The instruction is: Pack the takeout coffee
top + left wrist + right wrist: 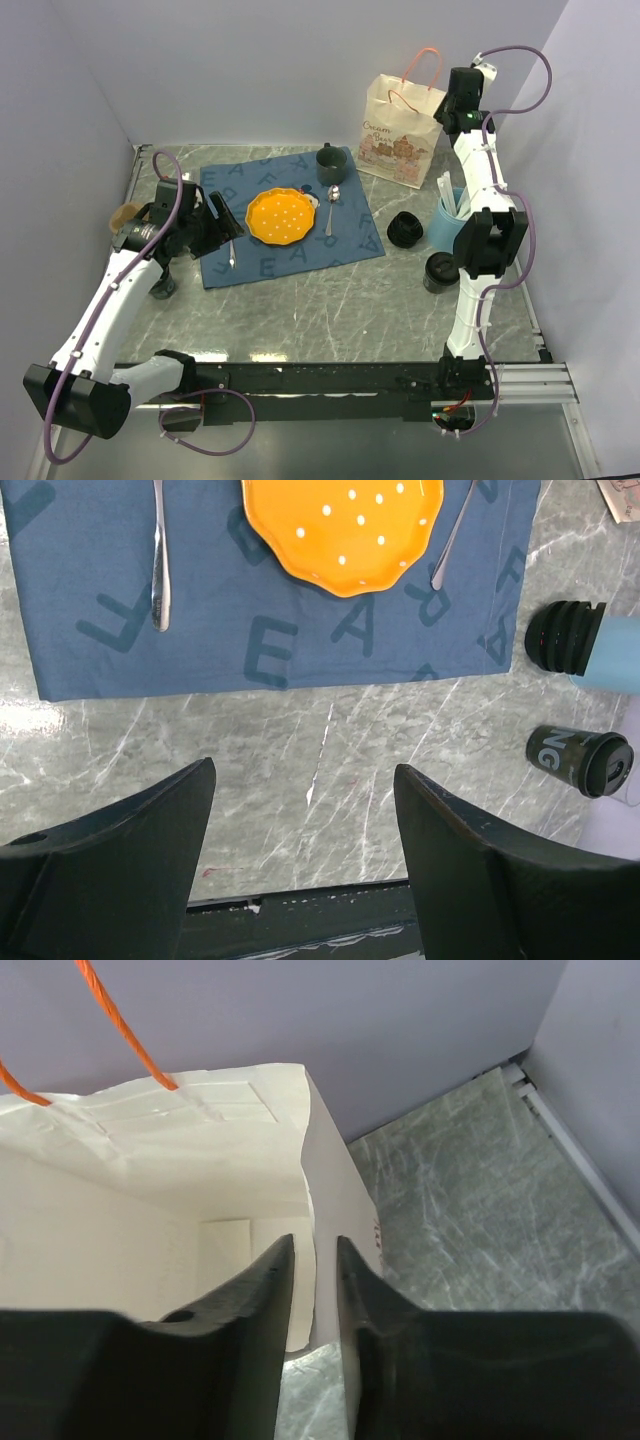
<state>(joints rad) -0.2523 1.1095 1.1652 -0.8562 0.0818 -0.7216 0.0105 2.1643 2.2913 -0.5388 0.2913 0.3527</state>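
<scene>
At 4 o'clock from the orange plate (278, 215): dark lidded coffee cup (440, 272), side lettered "NG". Placemat (290, 255) prints A, E, F, R. Left gripper (305, 770) jaws wide apart, empty. Right gripper (315, 1245) straddles the paper bag (400, 135) rim; whether it pinches, cannot tell.

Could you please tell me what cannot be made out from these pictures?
- Paper bag interior: right wrist view, partly covered by the right gripper's fingers; whether they pinch its wall is unclear.
- Brown thing: top view, mostly behind the left arm.
- Light blue cup: left wrist view, cut off by the right edge.
- Coffee cup lettering: left wrist view, wraps out of sight.
</scene>
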